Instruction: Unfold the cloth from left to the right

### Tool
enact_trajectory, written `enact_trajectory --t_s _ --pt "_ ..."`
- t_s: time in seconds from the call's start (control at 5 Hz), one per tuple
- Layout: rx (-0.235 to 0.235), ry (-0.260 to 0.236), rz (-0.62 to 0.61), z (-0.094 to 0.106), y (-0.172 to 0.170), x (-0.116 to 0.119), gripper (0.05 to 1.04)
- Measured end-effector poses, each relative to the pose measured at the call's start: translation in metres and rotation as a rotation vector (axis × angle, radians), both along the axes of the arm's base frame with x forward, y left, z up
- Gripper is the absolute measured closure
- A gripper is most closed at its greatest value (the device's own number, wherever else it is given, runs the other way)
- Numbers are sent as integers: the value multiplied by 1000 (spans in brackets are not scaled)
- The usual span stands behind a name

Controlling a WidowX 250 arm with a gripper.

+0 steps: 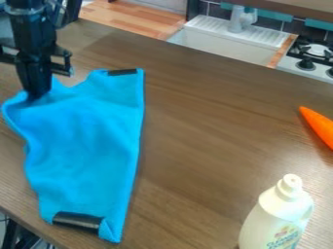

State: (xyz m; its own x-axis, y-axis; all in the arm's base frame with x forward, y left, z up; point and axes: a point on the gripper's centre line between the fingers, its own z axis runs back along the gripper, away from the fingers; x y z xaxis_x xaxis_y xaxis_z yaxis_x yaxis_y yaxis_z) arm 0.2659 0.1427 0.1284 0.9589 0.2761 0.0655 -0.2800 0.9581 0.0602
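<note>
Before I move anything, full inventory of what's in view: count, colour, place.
cloth: 1, blue, left half of table
strips: 2, black, at cloth's top and bottom ends
bottle: 1, whitish, lower right
tapered object: 1, orange, right edge, partly cut off
table: 1, brown, under all of these
sink: 1, white, behind table
faucet: 1, whitish, at sink's back
stove: 1, white and black, upper right
light wood surface: 1, tan, top left of centre
arm: 1, black, upper left
tool: 1, black, at cloth's upper left
</note>
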Motion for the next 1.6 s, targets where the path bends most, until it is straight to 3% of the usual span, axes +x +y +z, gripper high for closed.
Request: enact_trajectory --t_s 0.8,1.6 --pt "-68 -40 -40 44 -64 43 1032" --pt "-86 3 59 10 -144 130 1032"
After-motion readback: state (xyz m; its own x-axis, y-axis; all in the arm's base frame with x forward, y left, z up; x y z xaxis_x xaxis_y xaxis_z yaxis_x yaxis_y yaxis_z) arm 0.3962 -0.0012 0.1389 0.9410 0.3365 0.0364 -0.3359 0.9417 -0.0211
